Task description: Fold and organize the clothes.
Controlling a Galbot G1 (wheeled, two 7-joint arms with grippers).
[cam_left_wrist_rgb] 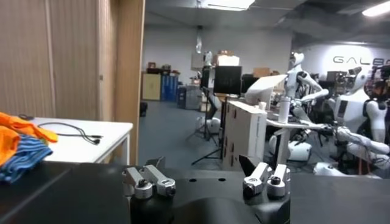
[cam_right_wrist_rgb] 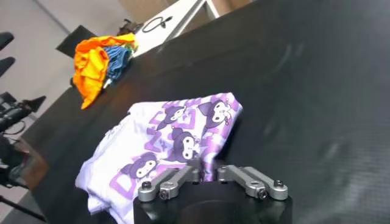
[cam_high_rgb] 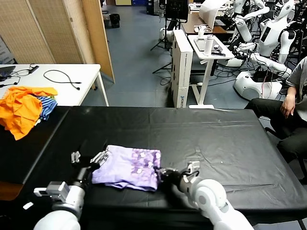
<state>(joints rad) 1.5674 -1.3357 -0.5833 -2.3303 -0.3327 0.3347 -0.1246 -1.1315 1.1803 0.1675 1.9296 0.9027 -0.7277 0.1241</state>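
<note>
The clothes are one pale lavender T-shirt (cam_high_rgb: 128, 167), folded into a small packet with its purple cartoon print facing up, near the front edge of the black table (cam_high_rgb: 216, 139). My right gripper (cam_high_rgb: 165, 173) sits at the shirt's right edge. In the right wrist view its jaws (cam_right_wrist_rgb: 207, 173) are pinched together on a fold of the printed shirt (cam_right_wrist_rgb: 164, 146). My left gripper (cam_high_rgb: 88, 157) rests at the shirt's left edge, open. In the left wrist view it (cam_left_wrist_rgb: 201, 167) holds nothing, and the shirt is out of sight there.
A heap of orange and blue-striped cloth (cam_high_rgb: 24, 108) (cam_right_wrist_rgb: 100, 58) lies at the table's far left corner, also seen from the right wrist. A white table with a cable (cam_high_rgb: 57, 76) stands behind it. A seated person (cam_high_rgb: 288, 110) is at the far right.
</note>
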